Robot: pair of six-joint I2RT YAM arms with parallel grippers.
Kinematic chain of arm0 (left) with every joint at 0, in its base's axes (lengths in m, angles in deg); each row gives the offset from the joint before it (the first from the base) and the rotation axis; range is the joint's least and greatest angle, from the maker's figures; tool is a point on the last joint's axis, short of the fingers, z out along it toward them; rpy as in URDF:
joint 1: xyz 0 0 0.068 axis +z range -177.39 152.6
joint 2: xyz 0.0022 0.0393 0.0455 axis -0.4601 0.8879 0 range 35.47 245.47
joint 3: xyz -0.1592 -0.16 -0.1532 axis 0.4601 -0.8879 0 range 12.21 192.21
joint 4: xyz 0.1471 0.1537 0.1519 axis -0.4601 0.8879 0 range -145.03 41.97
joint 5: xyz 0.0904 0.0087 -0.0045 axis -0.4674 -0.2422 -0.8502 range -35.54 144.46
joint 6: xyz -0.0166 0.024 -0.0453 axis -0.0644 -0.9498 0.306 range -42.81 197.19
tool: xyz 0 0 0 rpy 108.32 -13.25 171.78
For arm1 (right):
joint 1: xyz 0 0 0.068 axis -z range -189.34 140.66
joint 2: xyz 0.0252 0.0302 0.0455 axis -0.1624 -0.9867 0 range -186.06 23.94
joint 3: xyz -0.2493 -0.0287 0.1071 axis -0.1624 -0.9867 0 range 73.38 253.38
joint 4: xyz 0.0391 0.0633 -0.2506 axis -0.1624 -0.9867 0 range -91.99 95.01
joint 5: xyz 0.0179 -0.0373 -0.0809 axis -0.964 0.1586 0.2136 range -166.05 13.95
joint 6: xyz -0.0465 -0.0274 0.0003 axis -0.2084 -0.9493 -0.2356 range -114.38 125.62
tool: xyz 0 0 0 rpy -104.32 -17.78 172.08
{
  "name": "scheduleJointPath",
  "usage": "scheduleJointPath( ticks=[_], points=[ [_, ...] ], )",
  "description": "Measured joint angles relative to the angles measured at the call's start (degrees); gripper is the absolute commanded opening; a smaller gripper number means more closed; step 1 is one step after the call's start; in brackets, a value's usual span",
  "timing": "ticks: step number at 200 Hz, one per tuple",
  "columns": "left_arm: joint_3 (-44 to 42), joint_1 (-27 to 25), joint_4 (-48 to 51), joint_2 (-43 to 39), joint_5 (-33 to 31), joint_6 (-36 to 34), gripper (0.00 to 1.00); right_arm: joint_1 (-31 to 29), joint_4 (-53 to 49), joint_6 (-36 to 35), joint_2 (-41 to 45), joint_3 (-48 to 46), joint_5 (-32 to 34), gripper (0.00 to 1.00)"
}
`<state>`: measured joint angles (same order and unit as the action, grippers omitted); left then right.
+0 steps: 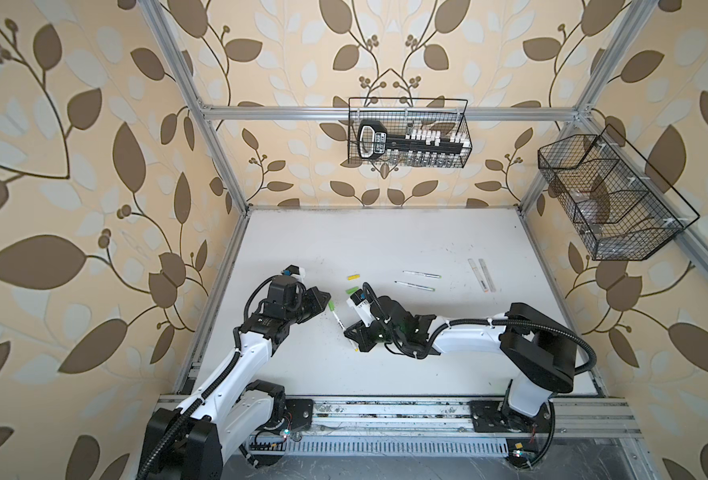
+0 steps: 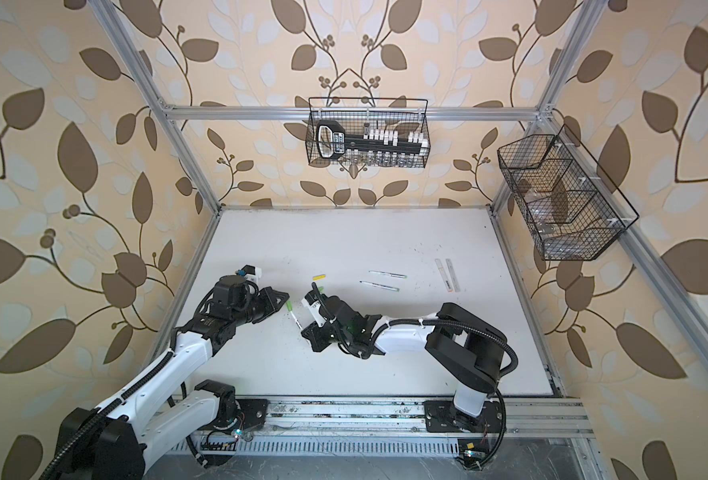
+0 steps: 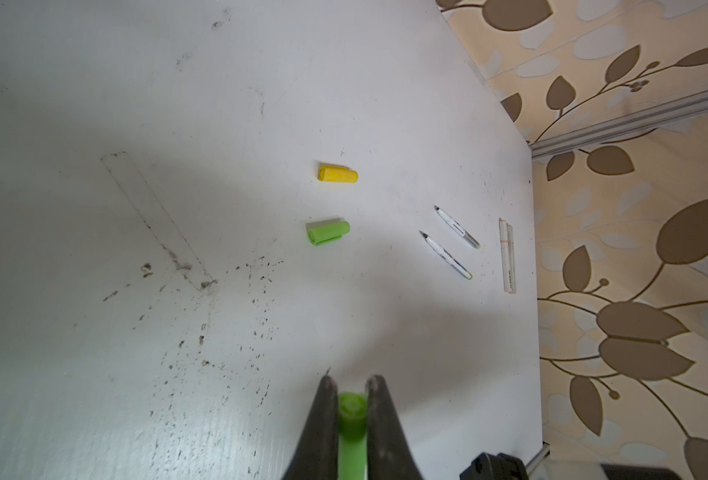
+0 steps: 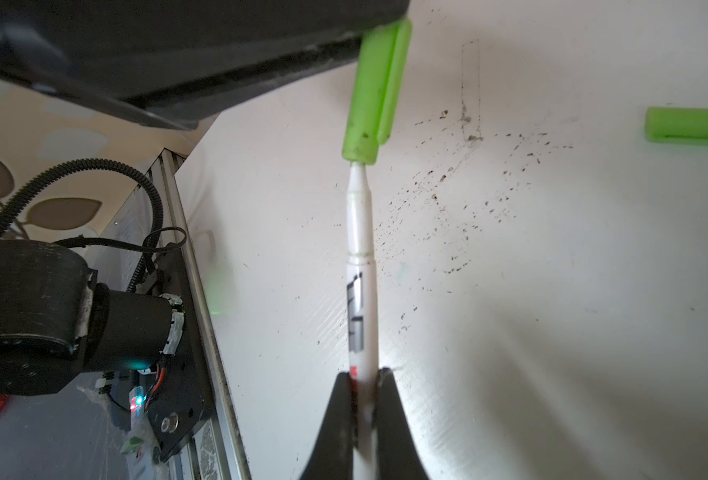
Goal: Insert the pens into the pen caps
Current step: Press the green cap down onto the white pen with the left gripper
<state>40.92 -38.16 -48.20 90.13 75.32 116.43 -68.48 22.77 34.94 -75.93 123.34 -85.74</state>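
Right gripper (image 4: 364, 376), low over the front of the white table (image 1: 385, 241), is clamped tight on a held pen (image 4: 360, 249), gripping the printed barrel near its back end. The pen slants up and left toward the other arm, off the surface as far as I can tell.

Left gripper (image 3: 351, 390) is closed around a held green cap (image 4: 375, 95), pinched from both sides with the open mouth facing the pen. The pen's narrow nose sits right at the cap's mouth, tip hidden inside. The wider barrel shoulder is well outside, so the pen is not seated. In both top views the pair meets just left of table centre.

Further back, a loose green cap (image 3: 328, 233) lies on its side. A yellow cap (image 3: 338, 173) lies apart, a bit farther back, also on its side.

To the right of those, two bare pens (image 3: 457, 227) (image 3: 445, 255) lie near each other, roughly parallel, dark tips pointing left in a top view.

Farther right, two pale, slim items lie side by side, touching or nearly so; I cannot tell whether they are capped markers or something else.

On the back wall hangs a wire basket (image 1: 410, 133) holding a black and white tool. A second basket (image 1: 609, 199) hangs on the right wall.
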Motion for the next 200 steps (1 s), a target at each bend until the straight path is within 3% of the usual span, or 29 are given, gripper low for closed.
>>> scheduleJointPath(
  ticks=[200],
  points=[
    [-0.8,0.4,-4.1,0.2,2.9,0.0,0.12,1.9,-0.4,0.7,-1.4,3.9,1.2,0.04]
  ],
)
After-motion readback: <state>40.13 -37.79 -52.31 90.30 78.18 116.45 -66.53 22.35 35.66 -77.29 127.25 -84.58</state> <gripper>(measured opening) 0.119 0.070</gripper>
